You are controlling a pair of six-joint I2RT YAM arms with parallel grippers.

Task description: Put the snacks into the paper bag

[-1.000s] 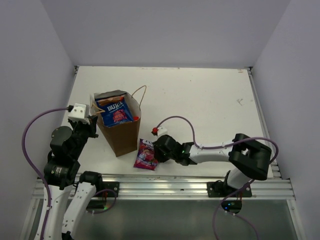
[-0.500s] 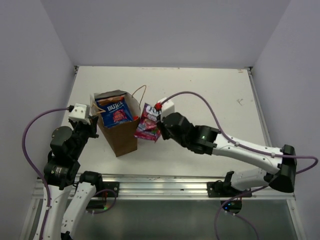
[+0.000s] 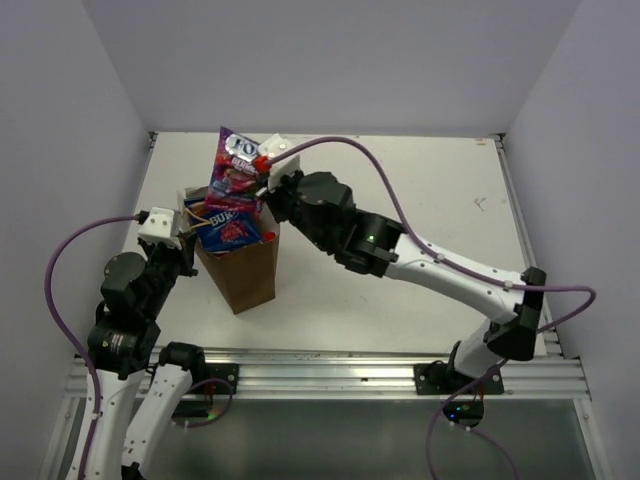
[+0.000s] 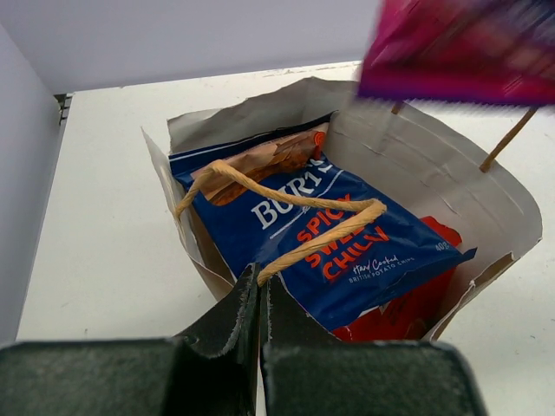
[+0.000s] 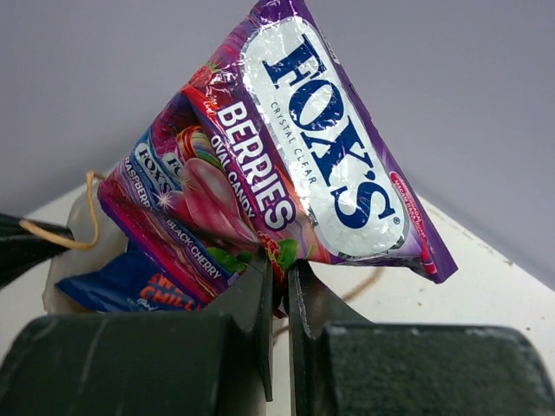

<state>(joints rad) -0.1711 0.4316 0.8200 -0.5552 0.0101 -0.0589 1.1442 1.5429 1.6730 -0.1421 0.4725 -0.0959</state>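
Observation:
The brown paper bag (image 3: 245, 275) stands upright at the table's left, mouth open. My left gripper (image 4: 259, 279) is shut on the bag's near string handle (image 4: 299, 204) and holds it slack. Inside lie the blue Burts packet (image 4: 321, 238) and a red packet (image 4: 408, 312) under it. My right gripper (image 5: 279, 276) is shut on the lower edge of the purple-pink Fox's sweets bag (image 5: 286, 165). It holds the bag upright just above the paper bag's mouth; this also shows in the top view (image 3: 235, 165).
The paper bag's far string handle (image 3: 283, 190) sticks up beside my right gripper. The white table (image 3: 420, 210) is walled on three sides. A metal rail (image 3: 330, 375) runs along the near edge.
My right gripper has lifted the Fox's sweets bag from the table to the right of the paper bag, up and left, to above the bag's mouth. The left arm has stayed still.

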